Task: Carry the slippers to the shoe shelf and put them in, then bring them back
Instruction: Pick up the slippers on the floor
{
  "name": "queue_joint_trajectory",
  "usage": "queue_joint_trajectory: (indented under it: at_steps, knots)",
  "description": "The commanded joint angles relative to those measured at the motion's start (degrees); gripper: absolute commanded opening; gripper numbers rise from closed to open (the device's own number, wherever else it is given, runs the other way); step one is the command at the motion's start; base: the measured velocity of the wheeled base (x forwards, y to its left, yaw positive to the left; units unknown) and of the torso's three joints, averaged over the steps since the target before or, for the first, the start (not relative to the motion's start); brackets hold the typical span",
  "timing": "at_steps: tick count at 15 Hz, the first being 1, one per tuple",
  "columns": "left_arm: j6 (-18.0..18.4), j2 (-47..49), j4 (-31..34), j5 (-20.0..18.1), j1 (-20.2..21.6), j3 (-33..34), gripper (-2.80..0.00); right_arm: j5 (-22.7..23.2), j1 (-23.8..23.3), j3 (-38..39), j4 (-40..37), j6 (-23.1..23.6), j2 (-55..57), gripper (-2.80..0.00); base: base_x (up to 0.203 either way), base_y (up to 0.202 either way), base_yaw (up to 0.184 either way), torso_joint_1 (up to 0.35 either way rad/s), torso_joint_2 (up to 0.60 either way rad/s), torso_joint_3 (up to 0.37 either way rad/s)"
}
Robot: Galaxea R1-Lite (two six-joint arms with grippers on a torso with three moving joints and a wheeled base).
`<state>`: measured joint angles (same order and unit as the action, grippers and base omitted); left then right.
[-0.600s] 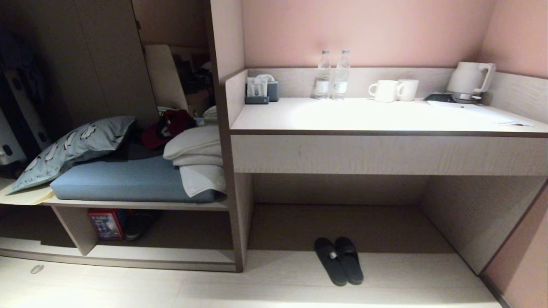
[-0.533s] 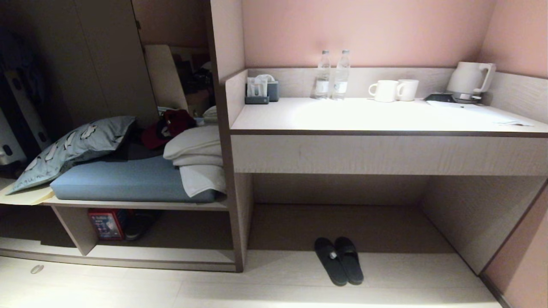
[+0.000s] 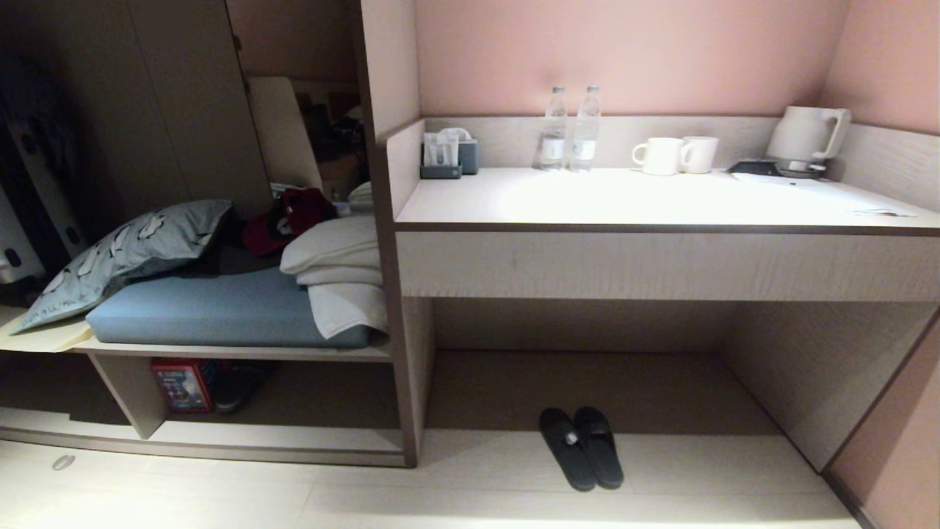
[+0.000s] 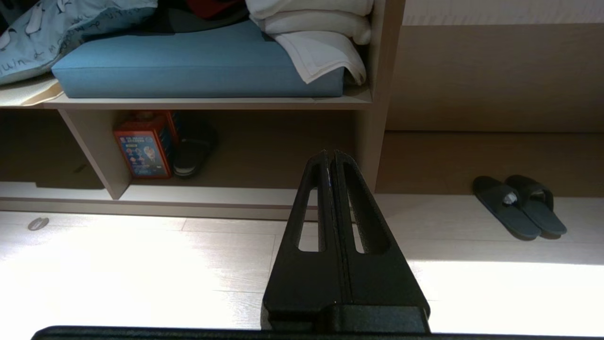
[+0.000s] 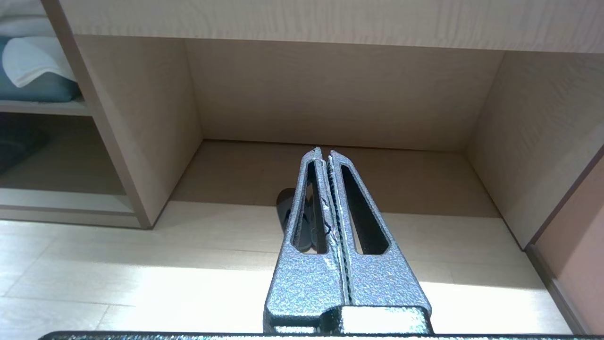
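Black slippers [image 3: 581, 447] lie paired on the floor under the desk's front edge; light, floppy, best pinched by the strap. Left gripper [image 4: 330, 158] and right gripper [image 5: 323, 156]: jaws closed, empty.

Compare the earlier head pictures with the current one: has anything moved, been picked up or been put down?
Nothing visibly changed. The slippers lie side by side on the floor under the desk, as before, and the shoe shelf holds the same red box and dark shoe. Neither hand shows in the head view; in the wrist views the left hand and right hand are shut and hold nothing.
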<state>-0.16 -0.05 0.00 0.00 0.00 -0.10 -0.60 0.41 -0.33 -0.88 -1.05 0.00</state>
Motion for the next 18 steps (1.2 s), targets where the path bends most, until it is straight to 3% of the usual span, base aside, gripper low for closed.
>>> queue_joint_trajectory:
  at_steps: [1,9,18]
  knots:
    - [0.0,0.0,-0.1,0.0,0.0,0.0,-2.8,0.0,0.0,0.0,0.0,0.0,0.0,-2.8,0.0,0.0,0.0,0.0,0.0,0.0]
    - [-0.1,0.0,0.0,0.0,0.0,0.1,-2.8,0.0,0.0,0.0,0.0,0.0,0.0,-2.8,0.0,0.0,0.0,0.0,0.0,-0.007]
    - [0.0,0.0,0.0,0.0,0.0,0.0,-2.8,0.0,0.0,0.0,0.0,0.0,0.0,-2.8,0.0,0.0,0.0,0.002,0.0,-0.181]
